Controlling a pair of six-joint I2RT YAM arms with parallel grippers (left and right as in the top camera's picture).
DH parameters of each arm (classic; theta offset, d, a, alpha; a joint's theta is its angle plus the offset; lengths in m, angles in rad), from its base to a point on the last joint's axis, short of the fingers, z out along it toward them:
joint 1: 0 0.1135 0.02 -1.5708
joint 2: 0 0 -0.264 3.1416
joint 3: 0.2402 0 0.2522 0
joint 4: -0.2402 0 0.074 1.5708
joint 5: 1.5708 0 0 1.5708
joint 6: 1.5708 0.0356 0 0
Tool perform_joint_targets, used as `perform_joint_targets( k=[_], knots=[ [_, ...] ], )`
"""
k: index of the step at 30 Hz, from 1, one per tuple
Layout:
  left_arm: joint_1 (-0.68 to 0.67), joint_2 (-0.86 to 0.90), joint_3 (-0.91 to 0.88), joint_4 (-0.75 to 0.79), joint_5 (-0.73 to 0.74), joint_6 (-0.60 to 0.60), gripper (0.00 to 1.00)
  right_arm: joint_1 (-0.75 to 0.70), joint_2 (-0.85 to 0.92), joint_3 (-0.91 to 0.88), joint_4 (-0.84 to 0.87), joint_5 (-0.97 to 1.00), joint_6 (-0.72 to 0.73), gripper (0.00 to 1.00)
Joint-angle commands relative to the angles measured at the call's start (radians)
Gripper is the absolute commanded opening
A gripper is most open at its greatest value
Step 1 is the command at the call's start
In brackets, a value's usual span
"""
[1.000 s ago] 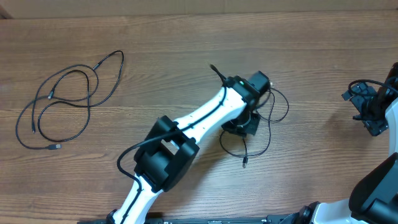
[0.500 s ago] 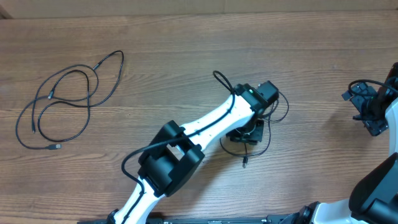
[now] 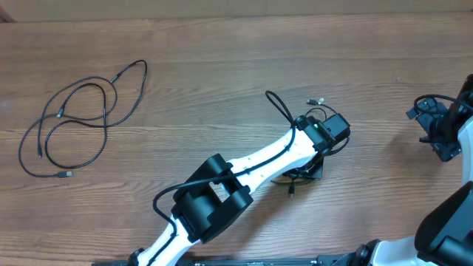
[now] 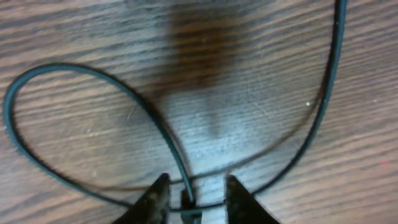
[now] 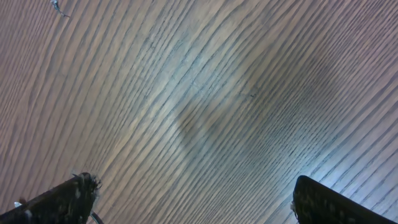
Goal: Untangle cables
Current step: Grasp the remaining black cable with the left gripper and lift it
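Black cables [image 3: 106,111] are lying far left on the desk [image 3: 222,59] and under the left end effector [image 4: 194,186]. Its fingers [image 4: 158,196] are straddling one of them, slightly apart, and should be closing squarely before lifting. The right end effector [image 5: 193,186] is idling wide apart.

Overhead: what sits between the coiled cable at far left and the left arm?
Bare wooden table; nothing lies between the coiled cable and the left arm, in the overhead view.

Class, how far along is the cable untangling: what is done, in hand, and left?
Done: one bunch of cables lies apart at the left, though its loops cross. In hand: the left gripper, jaws slightly apart, straddles a loop of the middle cable. Left: laying that cable out and uncrossing the left bunch. The right gripper hangs open, idle.
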Motion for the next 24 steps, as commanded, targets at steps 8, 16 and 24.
perform_joint_targets(
  k=[8,16,24],
  knots=[
    [-0.008,0.074,-0.009,0.026,-0.035,-0.017,0.18,-0.002,-0.005,-0.002,0.005,0.007,-0.001,1.00],
    [-0.001,0.074,-0.009,0.025,-0.063,-0.017,0.04,-0.002,-0.005,-0.002,0.005,0.007,-0.001,1.00],
    [-0.001,0.074,-0.009,0.027,-0.111,0.009,0.04,-0.002,-0.005,-0.002,0.005,0.007,-0.001,1.00]
  ],
)
